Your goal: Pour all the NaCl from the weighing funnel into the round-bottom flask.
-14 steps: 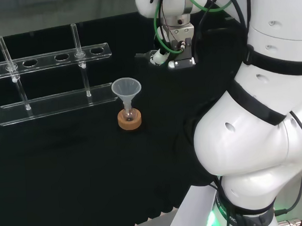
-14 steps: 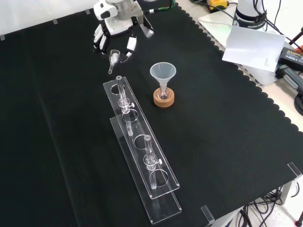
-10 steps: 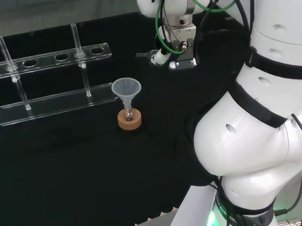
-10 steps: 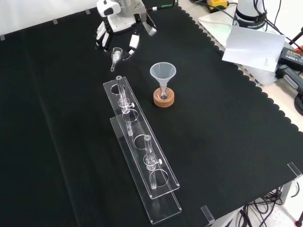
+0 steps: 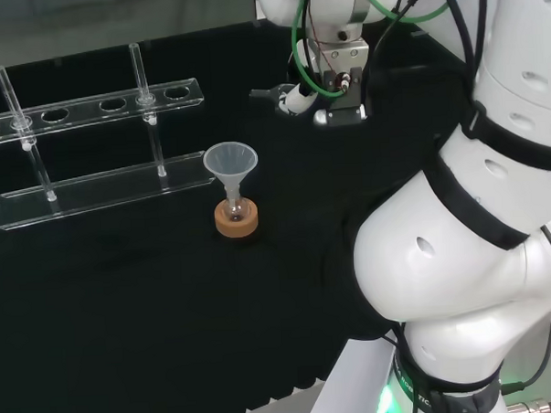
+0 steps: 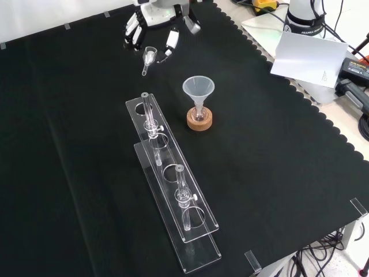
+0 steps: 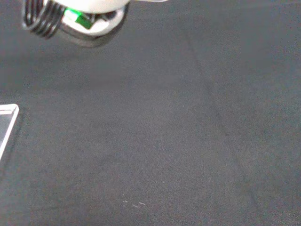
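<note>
A black cloth [image 6: 277, 173] covered the bench. At its far end in the front view, the hand [image 6: 151, 17] was curled round the little weighing funnel [image 6: 149, 57], held clear of the cloth, its stem pointing down. The flask [image 6: 199, 116] sat on a cork ring [image 6: 199, 122] with a clear funnel [image 6: 198, 88] in its neck, well apart. Carrying seemed under way; whether any salt remained was unclear. Next: bring the spout over the funnel's mouth, then tip.
</note>
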Controlling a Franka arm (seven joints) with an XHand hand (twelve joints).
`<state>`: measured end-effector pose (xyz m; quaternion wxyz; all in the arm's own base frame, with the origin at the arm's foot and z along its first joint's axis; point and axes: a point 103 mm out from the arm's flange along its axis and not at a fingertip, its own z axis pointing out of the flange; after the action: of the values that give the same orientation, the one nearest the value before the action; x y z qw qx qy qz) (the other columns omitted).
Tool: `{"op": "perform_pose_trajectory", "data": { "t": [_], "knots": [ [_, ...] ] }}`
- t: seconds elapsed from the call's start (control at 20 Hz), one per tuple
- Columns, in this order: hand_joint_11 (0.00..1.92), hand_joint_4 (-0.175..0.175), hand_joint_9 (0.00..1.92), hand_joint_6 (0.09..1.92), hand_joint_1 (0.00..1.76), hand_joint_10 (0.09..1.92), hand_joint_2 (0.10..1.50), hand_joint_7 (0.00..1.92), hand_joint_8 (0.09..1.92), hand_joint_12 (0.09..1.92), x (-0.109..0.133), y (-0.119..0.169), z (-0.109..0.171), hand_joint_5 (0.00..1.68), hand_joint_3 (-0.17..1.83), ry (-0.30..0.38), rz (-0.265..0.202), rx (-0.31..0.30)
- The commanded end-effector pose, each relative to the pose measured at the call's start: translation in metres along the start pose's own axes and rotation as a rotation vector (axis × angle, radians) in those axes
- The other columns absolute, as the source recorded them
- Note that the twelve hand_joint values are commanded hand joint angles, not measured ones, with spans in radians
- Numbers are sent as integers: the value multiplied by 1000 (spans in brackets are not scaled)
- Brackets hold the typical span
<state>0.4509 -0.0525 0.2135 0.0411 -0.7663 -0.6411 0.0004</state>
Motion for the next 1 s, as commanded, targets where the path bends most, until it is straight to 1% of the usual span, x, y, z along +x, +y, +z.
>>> {"op": "perform_pose_trajectory", "data": {
  "t": [0.05,0.45,0.65,0.8,1.0],
  "knots": [
    [671,175,853,725,1118,425,674,595,654,1117,4,-37,-16,1241,651,-6,4,-16],
    [671,175,856,721,1117,422,678,597,652,1115,15,-83,-29,1242,643,-32,-4,-31],
    [671,175,858,717,1117,420,680,597,651,1115,23,-106,-30,1243,639,-47,-13,-27],
    [670,175,859,714,1117,419,682,598,651,1115,29,-122,-29,1244,634,-49,-20,-33],
    [671,175,860,710,1117,417,683,598,650,1115,29,-139,-28,1245,630,-36,-27,-21]
  ]
}}
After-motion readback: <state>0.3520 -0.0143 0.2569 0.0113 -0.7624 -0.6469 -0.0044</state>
